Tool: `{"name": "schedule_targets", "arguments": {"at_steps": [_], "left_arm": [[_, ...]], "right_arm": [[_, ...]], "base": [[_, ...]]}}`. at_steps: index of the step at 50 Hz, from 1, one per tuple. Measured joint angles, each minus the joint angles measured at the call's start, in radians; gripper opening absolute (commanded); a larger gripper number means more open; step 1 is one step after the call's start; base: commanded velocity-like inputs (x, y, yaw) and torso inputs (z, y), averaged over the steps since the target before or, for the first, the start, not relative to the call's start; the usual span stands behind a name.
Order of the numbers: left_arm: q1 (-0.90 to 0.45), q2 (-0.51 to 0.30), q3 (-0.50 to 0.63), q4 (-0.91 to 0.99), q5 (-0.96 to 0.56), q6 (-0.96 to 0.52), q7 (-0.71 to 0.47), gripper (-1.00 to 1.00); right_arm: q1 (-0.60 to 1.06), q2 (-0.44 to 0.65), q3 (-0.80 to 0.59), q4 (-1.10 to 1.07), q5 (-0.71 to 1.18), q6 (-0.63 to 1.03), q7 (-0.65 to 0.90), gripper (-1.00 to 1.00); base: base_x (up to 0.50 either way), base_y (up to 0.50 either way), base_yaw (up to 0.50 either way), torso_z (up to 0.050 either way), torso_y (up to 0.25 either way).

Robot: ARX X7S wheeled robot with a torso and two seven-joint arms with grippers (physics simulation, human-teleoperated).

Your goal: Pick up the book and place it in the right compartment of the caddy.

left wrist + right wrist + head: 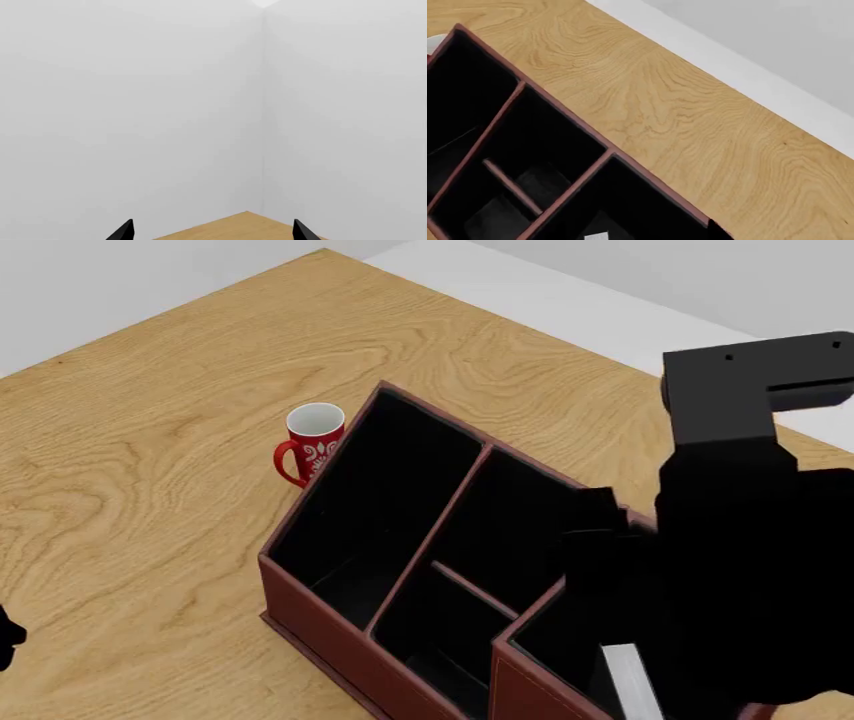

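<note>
The reddish-brown caddy [310, 625] stands on the wooden table, and its rim also shows in the right wrist view [564, 112]. The black book stands in the tall right compartment [531, 685], and only its white page edge [627, 685] shows. That edge also shows low in the right wrist view [595, 236]. My right gripper [597, 540] hangs over that compartment. One fingertip [722, 231] shows far out to the side, beyond the caddy wall, and the other is lost against the black lining. My left gripper [213, 231] is open and empty, facing a grey wall.
A red and white mug [314, 445] stands beside the caddy's long compartment. The table's far edge [400, 270] meets a white floor and grey walls. My black right arm [754, 530] covers the caddy's right end. A table corner [247, 222] shows between the left fingers.
</note>
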Motion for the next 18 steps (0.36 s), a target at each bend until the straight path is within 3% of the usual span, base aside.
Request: {"name": "schedule_targets", "arguments": {"at_steps": [18], "left_arm": [[0.004, -0.004, -0.004, 0.007, -0.007, 0.002, -0.005, 1.0]], "right_arm": [[0.076, 0.021, 0.026, -0.046, 0.085, 0.02, 0.083, 1.0]], "base": [[0.0, 0.0, 0.0, 0.0, 0.0]]}}
